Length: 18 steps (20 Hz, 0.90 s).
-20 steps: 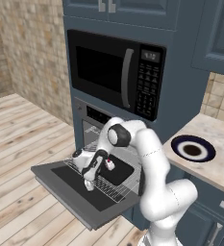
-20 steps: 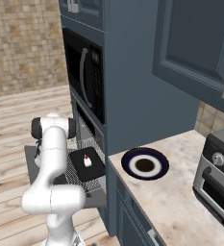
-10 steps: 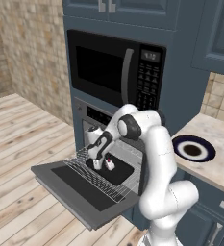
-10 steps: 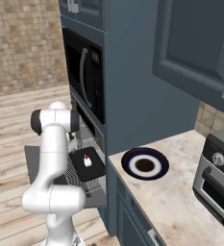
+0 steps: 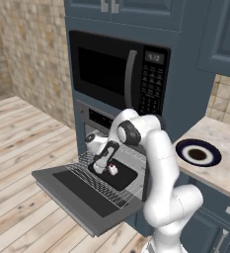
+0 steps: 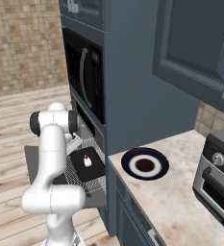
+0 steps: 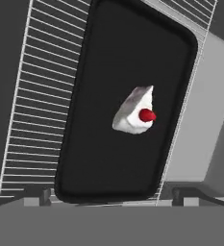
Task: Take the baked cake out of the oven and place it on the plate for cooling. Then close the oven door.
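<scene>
With the oven (image 5: 94,129) standing open below the microwave (image 5: 117,74), I see its door (image 5: 82,193) dropped flat, glass side up, and a wire rack (image 5: 99,184) drawn out over it. On my right the table (image 6: 180,202) carries the plate (image 6: 144,163), navy rim with a dark centre, near the table's front edge and right beside the oven cabinet. A toaster oven (image 6: 217,175) sits further right on the same table. A black tray (image 7: 128,101) rests on the rack; in the hand view it runs lengthwise with bare rack wires along one long side. The cake (image 7: 134,112) lies on the tray, roughly mid-tray, a white wedge with the red dot on top; I also see it in the left base view (image 5: 112,169) and the right base view (image 6: 87,161). The claw (image 5: 103,166) hangs just beside the cake, above the tray. Its jaws stand wide apart and hold nothing. From the hand view the fingertips are barely visible at the bottom, clear of the cake. I cannot tell whether the claw touches the tray.
</scene>
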Tool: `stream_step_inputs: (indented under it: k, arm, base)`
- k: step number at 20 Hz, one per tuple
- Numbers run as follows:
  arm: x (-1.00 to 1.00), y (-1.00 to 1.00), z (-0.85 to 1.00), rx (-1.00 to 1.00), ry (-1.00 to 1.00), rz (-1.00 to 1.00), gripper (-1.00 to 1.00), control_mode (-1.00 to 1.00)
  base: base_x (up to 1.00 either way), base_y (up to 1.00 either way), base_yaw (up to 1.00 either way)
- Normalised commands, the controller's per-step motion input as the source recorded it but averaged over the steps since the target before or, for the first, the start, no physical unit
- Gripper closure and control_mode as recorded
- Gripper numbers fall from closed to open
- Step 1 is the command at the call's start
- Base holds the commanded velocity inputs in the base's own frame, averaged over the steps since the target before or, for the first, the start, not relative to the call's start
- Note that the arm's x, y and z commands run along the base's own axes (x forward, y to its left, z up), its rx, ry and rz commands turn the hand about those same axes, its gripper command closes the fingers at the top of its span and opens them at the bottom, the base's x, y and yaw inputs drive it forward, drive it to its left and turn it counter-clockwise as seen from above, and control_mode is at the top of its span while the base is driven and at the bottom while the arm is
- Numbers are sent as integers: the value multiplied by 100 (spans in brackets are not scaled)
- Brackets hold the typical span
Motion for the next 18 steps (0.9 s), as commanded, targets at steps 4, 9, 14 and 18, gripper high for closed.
stream_step_inputs:
  k: [4,9,14,18]
  arm:
    - [2,3,-18,-6,-1,-48,-100,-100]
    - [34,0,0,0,0,-37,-100,-100]
    - [57,0,-14,-5,-14,-23,-100,-100]
    - [61,0,-39,-12,-15,-14,-100,-100]
  base:
    - [0,0,0]
    - [0,0,0]
    - [0,0,0]
    - [0,0,0]
